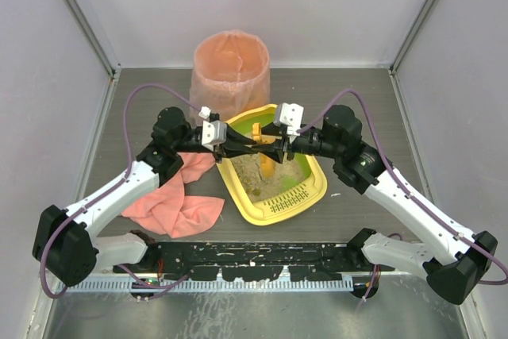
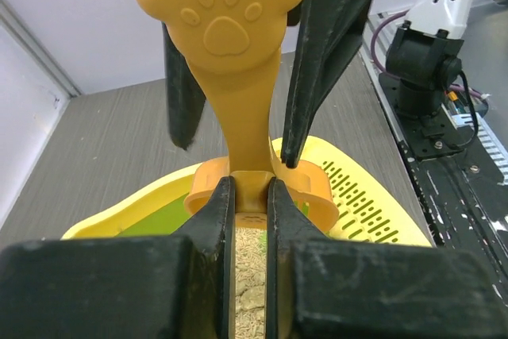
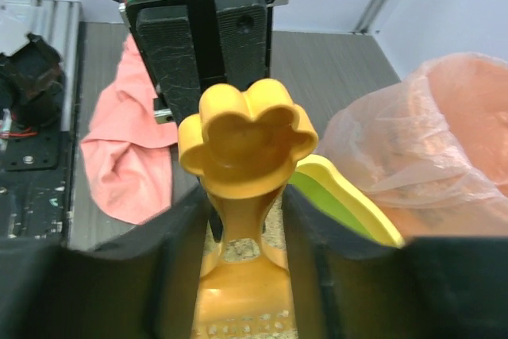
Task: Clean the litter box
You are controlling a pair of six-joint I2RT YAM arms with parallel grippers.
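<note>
Left wrist: my left hand pinches the stiff, light scoop at its neck; my right hand flanks the handle, slack. The litter box looks rigid and sand-weighted; I'd take its rim.

top view: left gripper and right gripper meet over the scoop, so its middle is hidden. litter in the litter box is too small to check for clumps. cloth runs under the left arm. right wrist view cuts the bin off at the right edge. can't tell if the right gripper pinches the scoop.
</note>
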